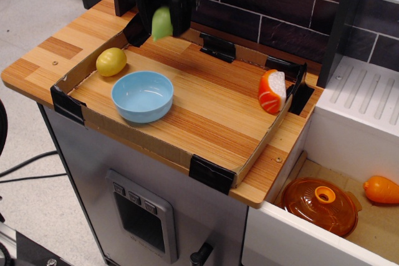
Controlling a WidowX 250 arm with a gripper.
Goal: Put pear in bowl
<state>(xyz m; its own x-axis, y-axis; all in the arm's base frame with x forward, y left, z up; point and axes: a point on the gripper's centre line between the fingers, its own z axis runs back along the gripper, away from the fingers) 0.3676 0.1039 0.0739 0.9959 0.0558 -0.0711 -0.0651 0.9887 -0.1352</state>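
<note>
**Pear clamped in the hand, bowl waiting below**

I have the pear (pixel 162 24) up in the air, pinched between the dark fingers of the hand (pixel 163 14), which is closed on its upper part so that the green body hangs out below. The picture is blurred around the hand, so I cannot say exactly where the pads sit on the fruit.

By my judgement this pear is a light, hollow plastic toy: stiff, not fragile, and glossy enough to be slippery. The rounded belly would squirt out of a pinch, so the safest hold looks to be across the widest part, squarely, with moderate pressure. With the grip I seem to have near one end, I would move gently to keep it from swinging or slipping.

The bowl (pixel 143 95) lies below the hand and toward me, resting on the tabletop (pixel 212 107), empty as far as I can see. Its smooth shallow sides suggest the pear may roll or bounce, so a low release seems wise.

Down and to the left of the hand sits the yellow lemon (pixel 111 61), near the bowl but not touching it.

I can read no brand, label or writing anywhere in view.
</note>
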